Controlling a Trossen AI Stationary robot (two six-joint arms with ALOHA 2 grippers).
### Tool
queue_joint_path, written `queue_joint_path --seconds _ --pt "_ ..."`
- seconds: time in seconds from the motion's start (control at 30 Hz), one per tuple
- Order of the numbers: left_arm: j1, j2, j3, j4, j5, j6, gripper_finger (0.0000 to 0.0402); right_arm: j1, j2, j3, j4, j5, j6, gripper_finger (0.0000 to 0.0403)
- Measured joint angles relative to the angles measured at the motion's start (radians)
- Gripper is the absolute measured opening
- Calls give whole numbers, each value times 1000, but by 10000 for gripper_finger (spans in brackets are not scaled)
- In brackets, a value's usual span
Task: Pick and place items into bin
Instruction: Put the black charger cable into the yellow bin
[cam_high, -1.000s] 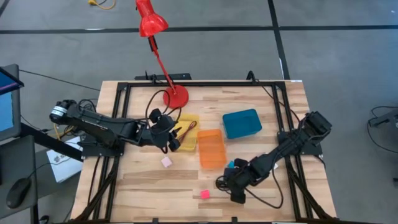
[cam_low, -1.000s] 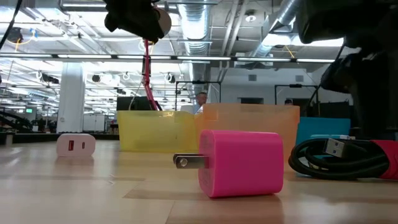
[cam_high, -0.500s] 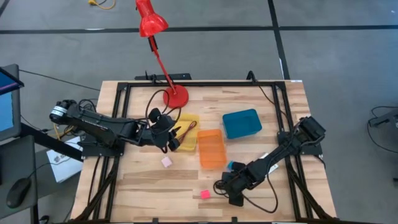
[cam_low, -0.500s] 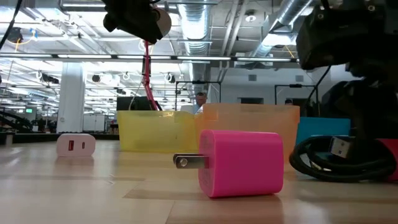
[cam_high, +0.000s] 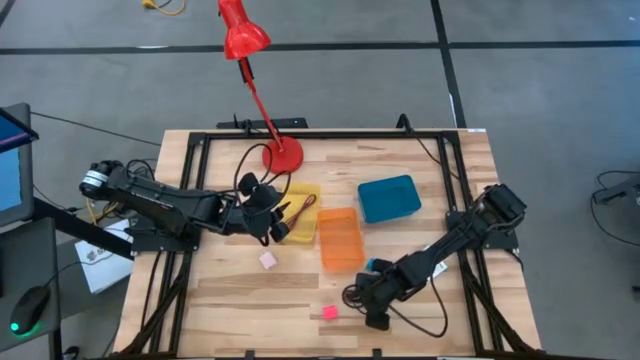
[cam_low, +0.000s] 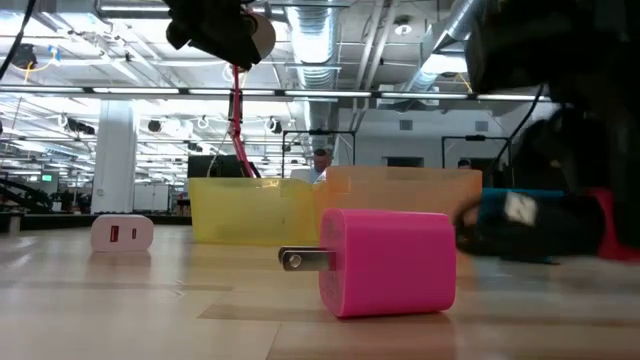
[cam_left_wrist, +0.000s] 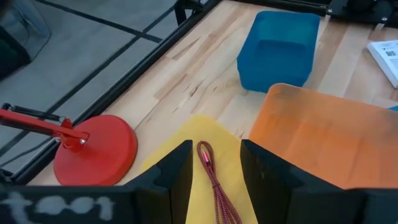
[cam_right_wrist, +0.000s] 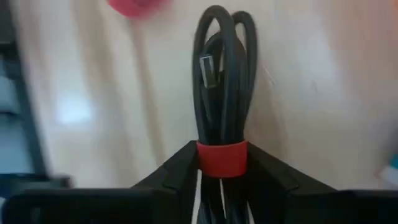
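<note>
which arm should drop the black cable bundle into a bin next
Right. The right gripper already has the black cable bundle between its fingers near the orange bin, while the left gripper is over the yellow bin.

Left gripper (cam_high: 278, 224) spread mid-table, right gripper (cam_high: 372, 303) clamped, low near front edge
</note>
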Motion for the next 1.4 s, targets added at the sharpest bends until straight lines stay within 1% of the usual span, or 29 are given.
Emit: queue_joint_path --seconds 0.1,0.2,0.3,0.37,0.47,0.53,0.67,0.73,0.8,0.87,0.9,0.93,1.0,1.07,1.13,1.17,1.27,1.33,1.4 --pt "0 -9 0 3 -1 22 125 3 -21 0 28 0 0 77" --pt "0 -30 0 1 0 62 125 7 -53 0 98 0 -32 69" --pt "-1 -65 0 0 3 68 125 12 -86 0 195 7 -103 69" --pt "-6 -97 0 -1 2 80 125 9 -108 1 267 42 -183 71" --pt "-11 -158 0 -1 3 135 125 -11 -140 1 357 145 -347 73" --pt "-11 -204 0 -1 1 154 125 -39 -166 1 387 253 -451 74" --pt "-10 -285 0 -1 -5 158 125 -137 -200 2 449 486 -619 74" --pt "-10 -312 0 -1 -1 168 125 -206 -204 2 523 553 -718 74" --pt "-10 -333 0 -2 4 182 125 -281 -194 6 595 530 -873 74" --pt "-10 -346 1 -1 5 184 125 -349 -181 24 583 466 -1012 74" --pt "-10 -351 1 -3 6 184 125 -384 -157 47 587 433 -1050 74" --pt "-10 -353 1 -7 8 184 125 -414 -141 59 578 406 -1070 74" --pt "-10 -355 1 -15 8 184 125 -459 -129 68 483 373 -1084 74" --pt "-10 -357 1 -41 8 185 125 -505 -89 108 494 295 -1121 74" --pt "-10 -359 1 -65 7 186 125 -538 -68 121 453 235 -1176 74" --pt "-10 -359 2 -76 2 186 125 -551 -36 142 457 211 -1204 74" --pt "-9 -358 1 -111 -22 179 125 -570 43 191 406 190 -1263 74" --pt "-9 -358 1 -136 -24 168 125 -579 101 239 407 184 -1284 74" --pt "-9 -358 1 -151 -20 149 125 -586 144 281 367 183 -1303 74"
